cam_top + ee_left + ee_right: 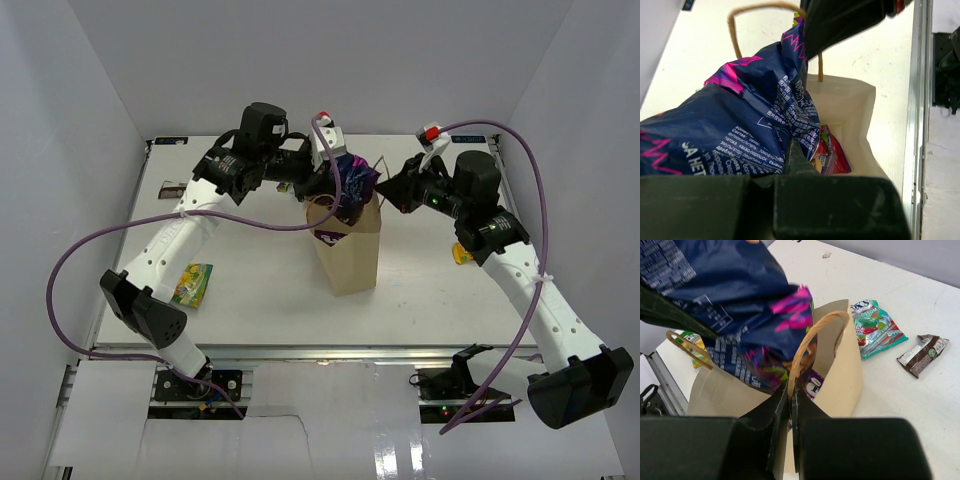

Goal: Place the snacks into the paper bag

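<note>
1. Green-yellow glossy pouch [192,284] lay flat on the white table [260,300], well left of the bag and beside the left arm.
2. Left gripper [333,186] pinched the purple-black crinkled chip bag [355,178], whose lower end was in the mouth of the upright tan kraft paper bag [352,258].
3. Pink glossy packet [832,156] lay inside the paper bag.
4. Right gripper [388,193] had its fingers pressed together on the paper bag's twisted handle [807,347], above the rim.
5. Teal-white packet [874,327] and small brown bar [922,354] lay on the table, near each other.
6. Yellow candy packet [462,256] showed partly beside the right arm.
</note>
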You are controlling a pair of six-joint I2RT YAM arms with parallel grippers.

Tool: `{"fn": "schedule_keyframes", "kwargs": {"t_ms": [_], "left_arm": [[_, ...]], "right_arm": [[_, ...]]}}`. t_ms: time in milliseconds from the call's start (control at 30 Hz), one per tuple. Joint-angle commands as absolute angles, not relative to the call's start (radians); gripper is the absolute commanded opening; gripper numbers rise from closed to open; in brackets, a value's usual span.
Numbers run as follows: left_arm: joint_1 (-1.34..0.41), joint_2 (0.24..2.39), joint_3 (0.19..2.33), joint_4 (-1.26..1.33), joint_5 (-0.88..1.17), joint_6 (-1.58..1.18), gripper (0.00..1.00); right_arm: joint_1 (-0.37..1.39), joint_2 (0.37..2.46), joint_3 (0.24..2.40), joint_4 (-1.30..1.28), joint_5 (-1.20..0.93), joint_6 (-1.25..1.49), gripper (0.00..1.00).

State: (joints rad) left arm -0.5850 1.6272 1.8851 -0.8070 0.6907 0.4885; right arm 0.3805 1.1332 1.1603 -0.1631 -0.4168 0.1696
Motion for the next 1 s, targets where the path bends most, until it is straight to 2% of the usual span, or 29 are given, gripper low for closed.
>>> {"fn": "schedule_keyframes", "kwargs": {"t_ms": [0, 200, 333, 367, 467, 733, 833, 933, 967], "left_arm": [[-0.591, 1.529, 1.873, -0.722, 0.752, 0.56, 0.0], [-0.591, 1.499, 1.83, -0.726, 0.759, 0.58, 0.04], [-0.597, 1.5, 1.819, -0.709, 0.775, 0.568, 0.18], [-0.6, 1.5, 1.819, -0.707, 0.775, 0.565, 0.28], [-0.606, 1.5, 1.818, -0.704, 0.77, 0.557, 0.39], [-0.609, 1.483, 1.819, -0.681, 0.744, 0.529, 0.48], [-0.609, 1.465, 1.822, -0.625, 0.689, 0.489, 0.52], [-0.609, 1.434, 1.806, -0.514, 0.545, 0.416, 0.56], [-0.609, 1.408, 1.798, -0.484, 0.438, 0.39, 0.57]], "right_arm": [[0.371, 1.135, 1.154, -0.106, -0.4, 0.195, 0.09], [0.367, 1.138, 1.15, -0.107, -0.402, 0.196, 0.09], [0.367, 1.144, 1.146, -0.103, -0.402, 0.198, 0.09], [0.367, 1.144, 1.147, -0.101, -0.402, 0.198, 0.09], [0.368, 1.146, 1.147, -0.103, -0.4, 0.199, 0.09], [0.367, 1.147, 1.143, -0.101, -0.396, 0.196, 0.08], [0.367, 1.146, 1.141, -0.101, -0.396, 0.189, 0.08], [0.368, 1.143, 1.141, -0.101, -0.416, 0.164, 0.09], [0.365, 1.138, 1.149, -0.104, -0.457, 0.146, 0.11]]}}
